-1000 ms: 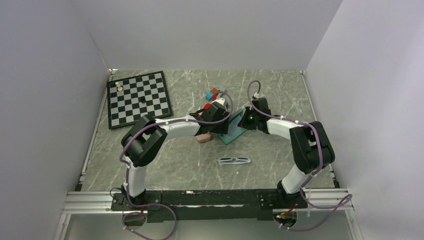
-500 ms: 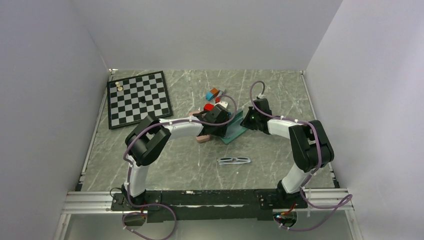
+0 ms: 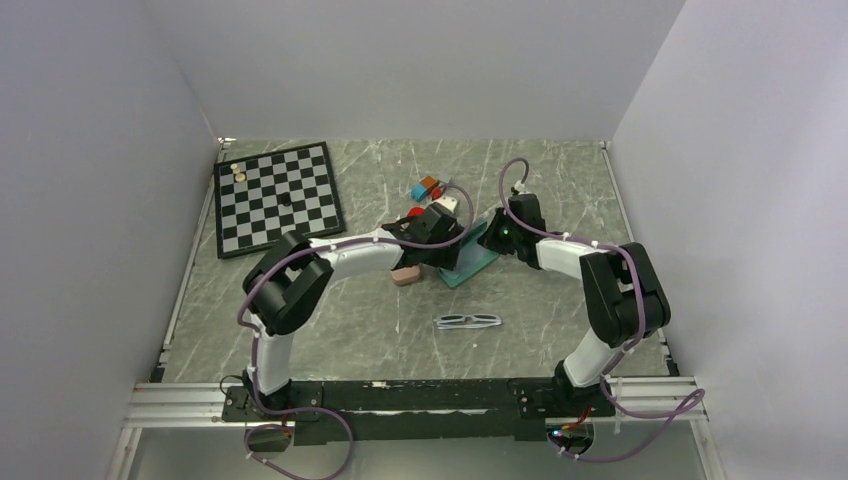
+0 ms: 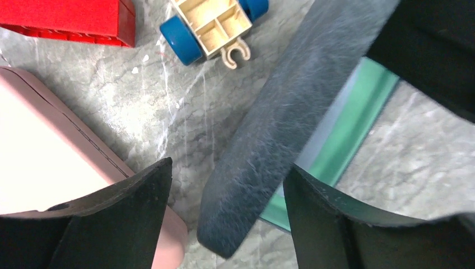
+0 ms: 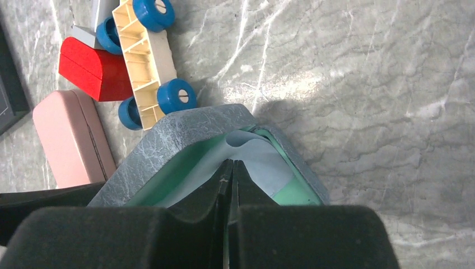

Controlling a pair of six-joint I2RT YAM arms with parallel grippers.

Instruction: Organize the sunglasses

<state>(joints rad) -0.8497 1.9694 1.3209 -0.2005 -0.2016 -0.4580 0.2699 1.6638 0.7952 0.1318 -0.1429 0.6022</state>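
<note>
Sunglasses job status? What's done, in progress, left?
Done: nothing stowed that I can see. The slate-blue case is open, green lining showing. In hand: left claw open astride its lid; right claw shut, apparently pinching the light blue cloth inside. To do: the pale sunglasses lie loose on the table; the pink case is shut. No reddish-brown pair in view.

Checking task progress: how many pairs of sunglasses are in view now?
1. A pale-framed pair lies on the table, on the near side of the open slate-blue case. A second may be hidden, for example inside that case.
</note>
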